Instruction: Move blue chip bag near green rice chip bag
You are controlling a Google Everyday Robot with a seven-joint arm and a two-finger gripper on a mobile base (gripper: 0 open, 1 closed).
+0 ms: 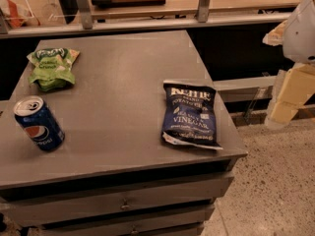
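The blue chip bag (190,114) lies flat on the right side of the grey cabinet top (123,97), near its front right corner, with white "Kettle" and "Vinegar" lettering facing up. The green rice chip bag (52,68) lies at the far left of the top, a little crumpled. My gripper (289,98) hangs at the right edge of the view, off the cabinet and to the right of the blue bag, apart from it and holding nothing that I can see.
A blue Pepsi can (38,123) stands at the front left of the top, in front of the green bag. Drawers (123,200) run below the top. A railing and wooden counter (147,4) run behind. Speckled floor (275,181) lies to the right.
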